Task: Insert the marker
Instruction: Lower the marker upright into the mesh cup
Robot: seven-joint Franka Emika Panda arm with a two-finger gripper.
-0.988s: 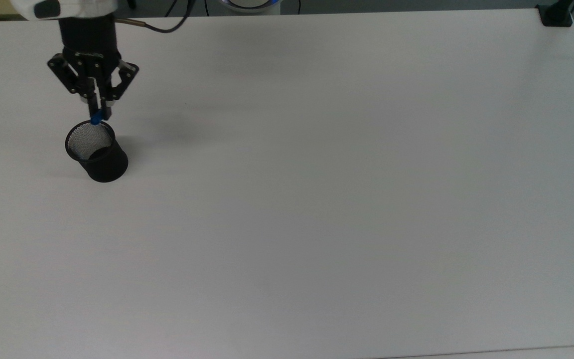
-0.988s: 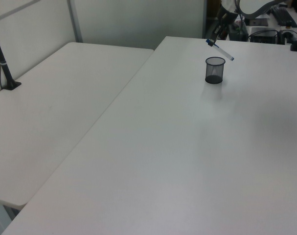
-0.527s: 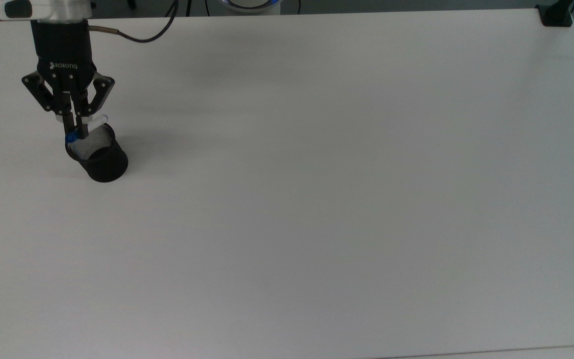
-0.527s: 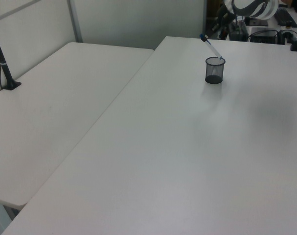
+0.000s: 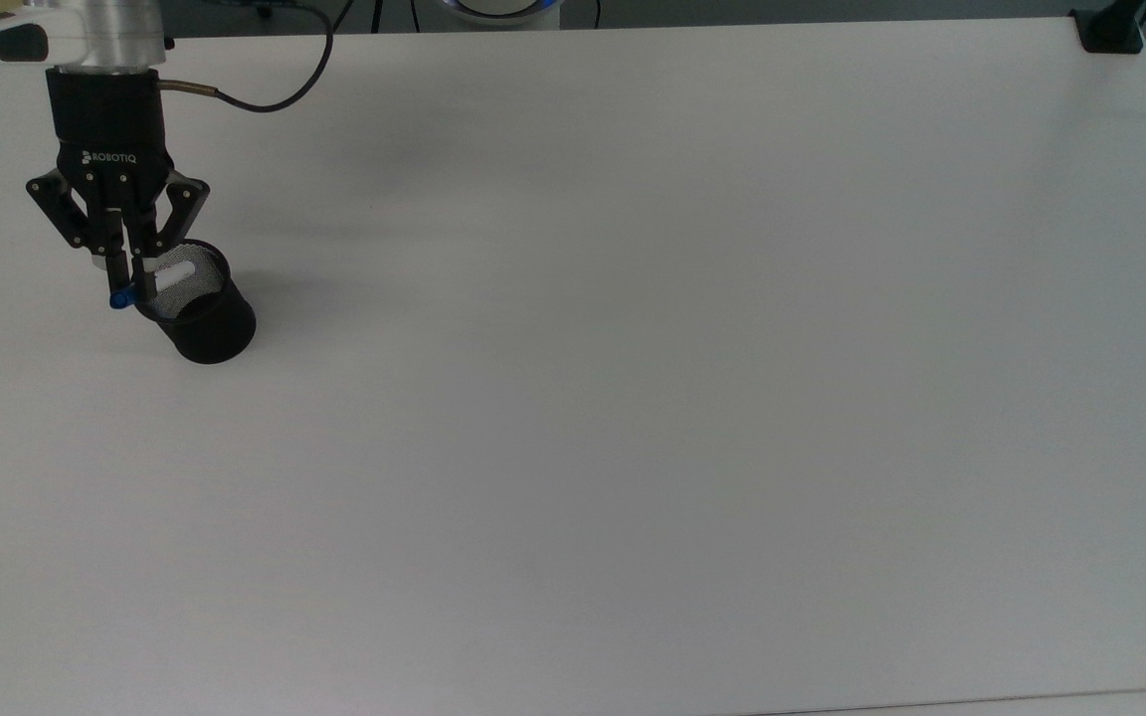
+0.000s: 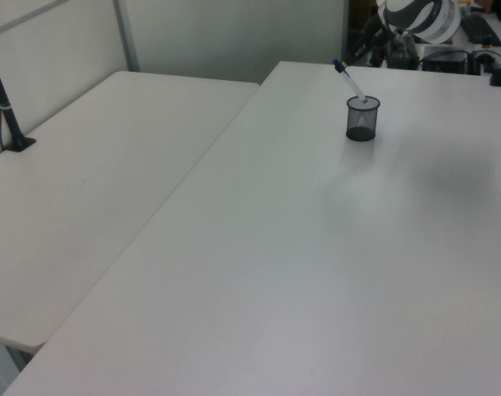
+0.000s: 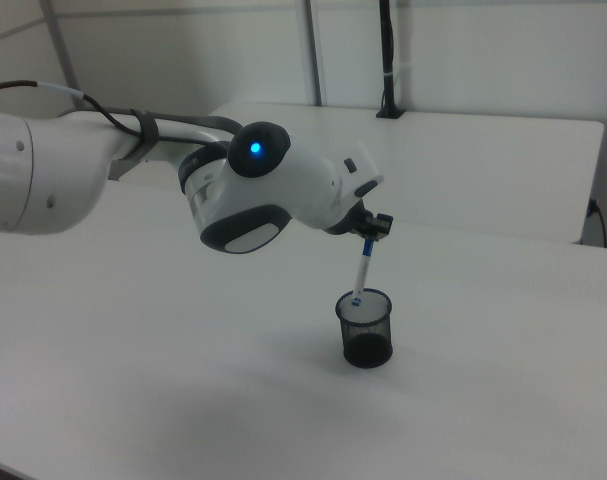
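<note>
One second was enough for you to turn the marker (image 5: 157, 283) from a near-level carry above the black mesh cup (image 5: 197, 316) into a steep lean with its lower blue tip just inside the rim. A second ago, in the left view, it lay almost flat above the cup, its far end past the rim; half a second ago it was tilted with that end at the rim's edge; at this moment it (image 6: 350, 82) stood steeply, cap end up and toward the left view's left, tip down in the cup's mouth. In the right view the white barrel (image 7: 362, 272) ran from the gripper (image 5: 131, 280) down to the rim of the cup (image 7: 365, 329). Over the same second, in the top view, the gripper travelled toward the top view's left and came lower beside the cup.

You held the jaws clenched on the marker near its capped end, so it was not yet let go. By my judgement the insertion was close to done: the tip had cleared the rim, and what remained was a short lowering and a release onto the cup standing on the tabletop (image 5: 633, 398).
</note>
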